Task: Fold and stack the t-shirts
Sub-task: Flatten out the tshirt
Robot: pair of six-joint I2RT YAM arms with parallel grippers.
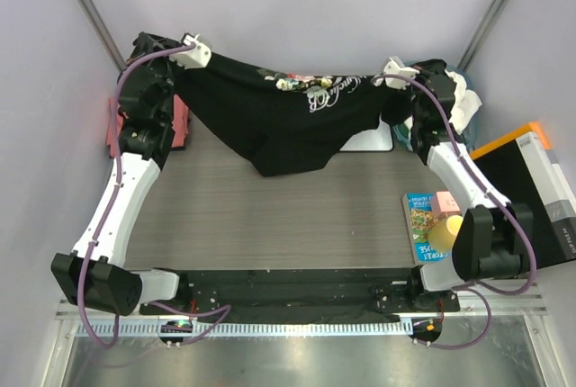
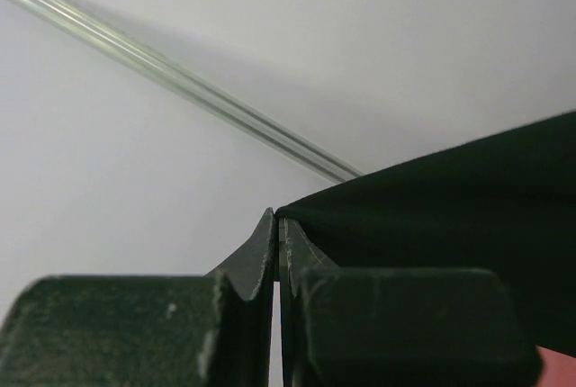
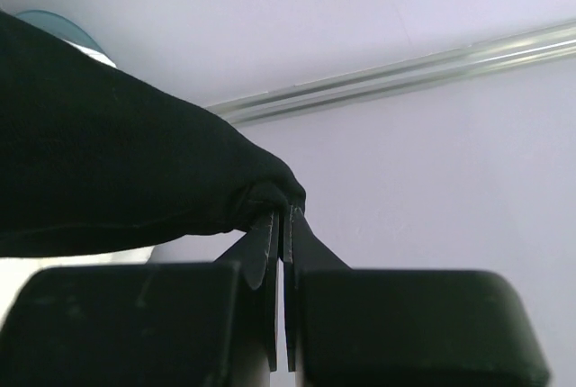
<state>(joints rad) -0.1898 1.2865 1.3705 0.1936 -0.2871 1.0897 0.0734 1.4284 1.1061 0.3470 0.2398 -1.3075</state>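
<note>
A black t-shirt [image 1: 279,121] with rose print and white script hangs stretched between my two grippers over the far part of the table. Its lower part droops onto the tabletop. My left gripper [image 1: 193,52] is shut on the shirt's left top edge, and its tips [image 2: 277,216] pinch black cloth [image 2: 450,198]. At the other end, my right gripper [image 1: 396,72] is shut on the right top edge, the cloth [image 3: 108,171] bunched at its tips [image 3: 286,216]. A coral-pink t-shirt [image 1: 180,126] lies at the far left behind the left arm. White t-shirts [image 1: 463,99] are piled at the far right.
A flat white board [image 1: 373,139] lies partly under the black shirt. A colourful booklet [image 1: 418,216], a yellow object [image 1: 445,229] and a small pink box [image 1: 447,200] sit by the right arm. A black and orange box [image 1: 531,180] stands at the right edge.
</note>
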